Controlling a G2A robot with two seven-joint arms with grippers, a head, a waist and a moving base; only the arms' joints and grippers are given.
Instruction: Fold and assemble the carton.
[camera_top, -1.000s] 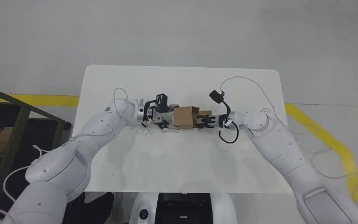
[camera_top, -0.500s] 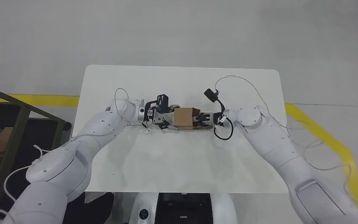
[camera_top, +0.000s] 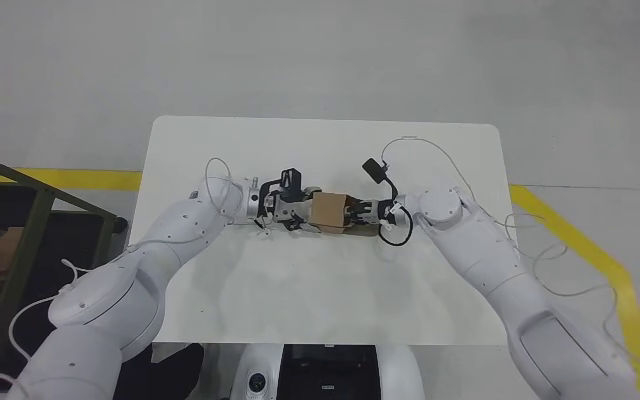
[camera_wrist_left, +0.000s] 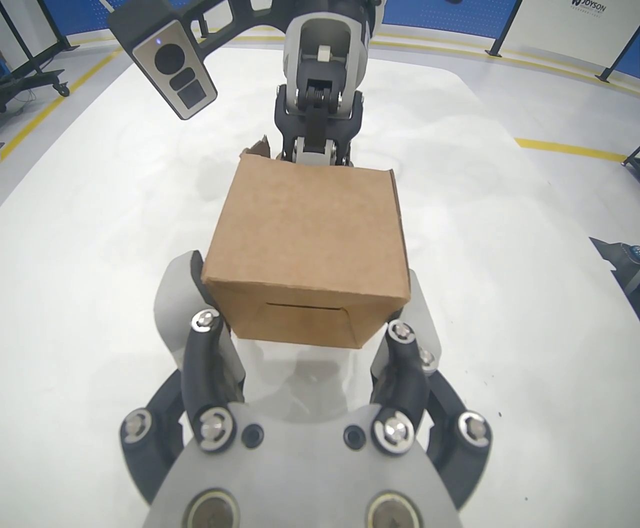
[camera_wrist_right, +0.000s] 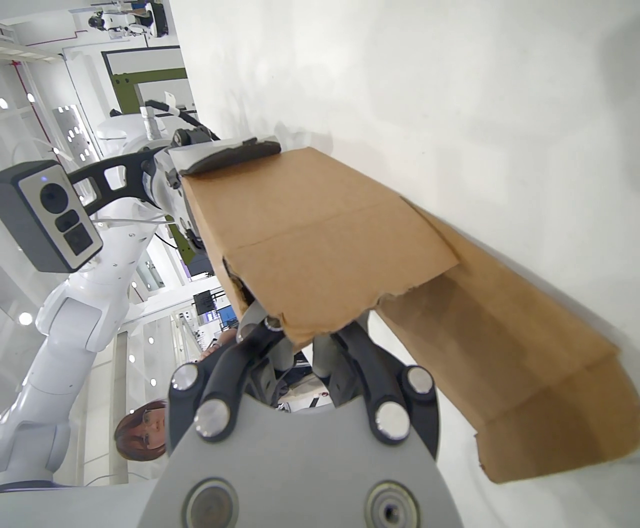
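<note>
Carton (camera_wrist_left: 310, 240): plain brown corrugated board, squared up into a small box, lying at the middle of the white bench (camera_top: 320, 290) between both arms. Top panel smooth and uncreased. End toward the left arm closed, with a thin slit line across its face. Opposite end open: one flap with a ragged, torn edge standing out, and a second, longer flap with a cross crease extending low beside the bench surface.

Left claw (camera_wrist_left: 305, 300): spread to the carton's width, fingers (camera_wrist_left: 175, 300) pressed against both side walls at the closed end, holding it.

Right claw (camera_wrist_left: 315, 150): set at the open end, tips hidden behind the flaps. Closed; grip cannot be told.
</note>
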